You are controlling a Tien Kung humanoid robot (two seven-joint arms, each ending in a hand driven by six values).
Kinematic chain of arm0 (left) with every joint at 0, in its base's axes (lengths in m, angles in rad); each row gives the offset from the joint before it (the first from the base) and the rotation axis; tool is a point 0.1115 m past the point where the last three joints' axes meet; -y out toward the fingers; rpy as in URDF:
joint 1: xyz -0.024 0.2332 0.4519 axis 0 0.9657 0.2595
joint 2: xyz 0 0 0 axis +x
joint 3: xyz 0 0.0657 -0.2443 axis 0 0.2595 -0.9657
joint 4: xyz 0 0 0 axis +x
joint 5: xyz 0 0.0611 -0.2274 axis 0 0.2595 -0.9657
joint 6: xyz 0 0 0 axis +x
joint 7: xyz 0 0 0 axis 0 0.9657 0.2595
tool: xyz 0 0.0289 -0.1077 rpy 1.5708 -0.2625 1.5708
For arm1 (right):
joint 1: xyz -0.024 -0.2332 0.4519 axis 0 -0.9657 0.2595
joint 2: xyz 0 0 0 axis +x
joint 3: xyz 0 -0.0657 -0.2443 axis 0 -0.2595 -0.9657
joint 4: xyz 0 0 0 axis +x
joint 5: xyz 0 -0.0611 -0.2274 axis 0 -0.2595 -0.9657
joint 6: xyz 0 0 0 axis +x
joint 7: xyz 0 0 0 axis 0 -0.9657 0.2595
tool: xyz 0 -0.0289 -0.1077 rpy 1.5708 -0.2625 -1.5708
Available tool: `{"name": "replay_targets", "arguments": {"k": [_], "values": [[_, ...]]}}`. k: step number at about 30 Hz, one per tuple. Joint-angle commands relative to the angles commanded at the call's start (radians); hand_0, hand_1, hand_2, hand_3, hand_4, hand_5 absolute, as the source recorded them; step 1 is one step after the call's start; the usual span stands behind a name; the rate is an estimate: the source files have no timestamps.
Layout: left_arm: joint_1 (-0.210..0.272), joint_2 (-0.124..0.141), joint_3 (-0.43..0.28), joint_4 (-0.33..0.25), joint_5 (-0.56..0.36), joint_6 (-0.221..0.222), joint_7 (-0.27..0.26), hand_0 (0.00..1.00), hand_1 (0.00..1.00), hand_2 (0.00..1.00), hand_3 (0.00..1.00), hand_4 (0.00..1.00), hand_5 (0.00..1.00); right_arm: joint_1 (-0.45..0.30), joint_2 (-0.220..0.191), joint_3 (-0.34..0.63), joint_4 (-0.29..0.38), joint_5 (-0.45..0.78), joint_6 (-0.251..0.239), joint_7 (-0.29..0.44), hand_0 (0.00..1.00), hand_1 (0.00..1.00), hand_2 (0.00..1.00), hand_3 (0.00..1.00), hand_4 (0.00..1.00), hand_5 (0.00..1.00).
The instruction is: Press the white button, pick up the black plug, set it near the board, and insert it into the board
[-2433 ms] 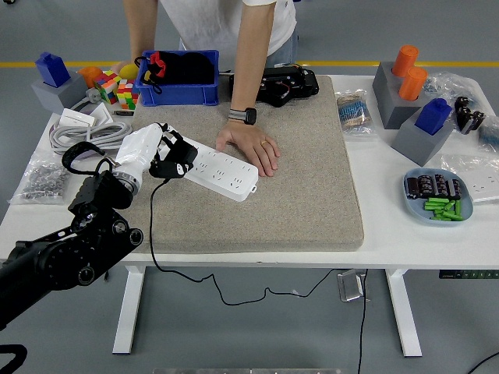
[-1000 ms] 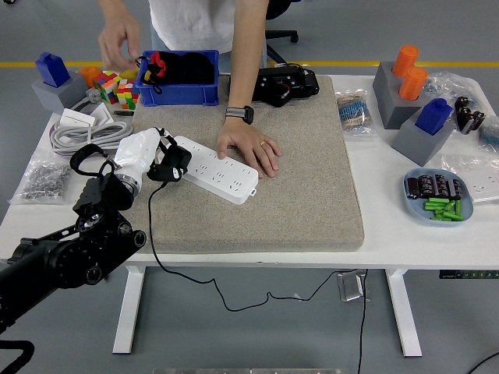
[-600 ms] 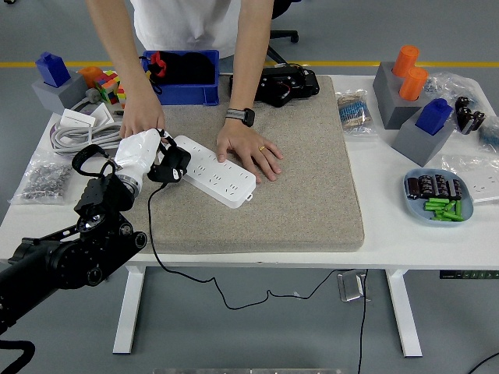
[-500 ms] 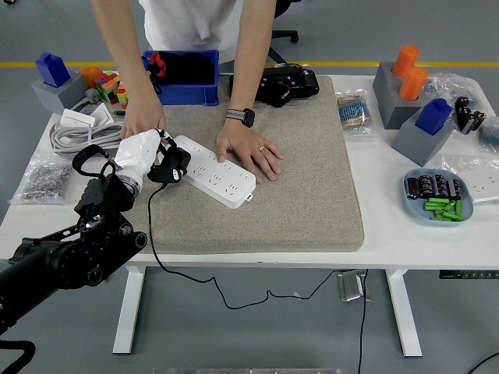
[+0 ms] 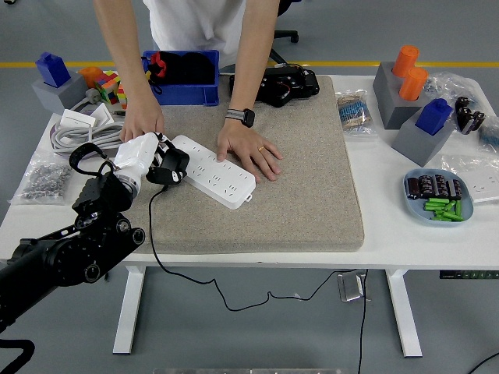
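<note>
A white power strip [image 5: 214, 170] lies slantwise on the grey mat [image 5: 296, 179]. My left hand [image 5: 154, 160], white with black fingers, is shut on the black plug [image 5: 170, 165] right at the strip's left end. The plug's black cord [image 5: 152, 234] drops over the table's front edge. A person at the far side rests one hand [image 5: 251, 148] on the mat behind the strip, thumb at the strip's edge. The person's other hand [image 5: 143, 118] rests just behind my left hand, touching it. I cannot make out the white button. My right arm is out of sight.
A blue bin [image 5: 181, 78] and a black device [image 5: 284, 84] stand behind the mat. Coiled grey cable [image 5: 82, 134], puzzle cubes [image 5: 113, 87] and a bag of screws [image 5: 40, 178] crowd the left. Grey blocks [image 5: 413, 101] and a blue dish [image 5: 437, 195] are at the right.
The person's free hand came down from the blue bin to just behind my left hand. The strip turned slightly on the mat. My left hand with the plug edged toward the strip's left end.
</note>
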Motion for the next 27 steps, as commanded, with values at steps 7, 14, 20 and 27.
{"name": "replay_targets", "arguments": {"k": [7, 14, 20, 27], "values": [[0.005, 0.000, -0.009, -0.008, -0.027, 0.013, -0.039, 0.926, 0.990, 0.980, 0.998, 0.998, 0.693, -0.002, 0.001, -0.001, -0.001, 0.000, 0.000, 0.000, 0.793, 0.686, 0.669, 0.618, 0.657, 0.428], [0.006, 0.001, -0.013, -0.008, -0.040, 0.030, -0.067, 0.955, 0.998, 0.998, 0.998, 0.998, 0.745, -0.001, 0.001, 0.000, 0.000, 0.000, 0.000, 0.001, 0.792, 0.686, 0.670, 0.619, 0.657, 0.427], [0.015, 0.003, -0.024, -0.021, -0.047, 0.030, -0.078, 0.971, 0.998, 0.998, 0.998, 0.998, 0.771, -0.001, 0.002, 0.002, -0.001, -0.001, 0.000, 0.000, 0.792, 0.686, 0.669, 0.618, 0.657, 0.426], [0.042, 0.016, -0.061, -0.086, -0.044, 0.026, -0.071, 0.993, 0.998, 0.998, 0.998, 0.998, 0.790, -0.002, 0.003, 0.004, 0.000, -0.001, 0.001, 0.000, 0.793, 0.686, 0.669, 0.618, 0.657, 0.426]]}}
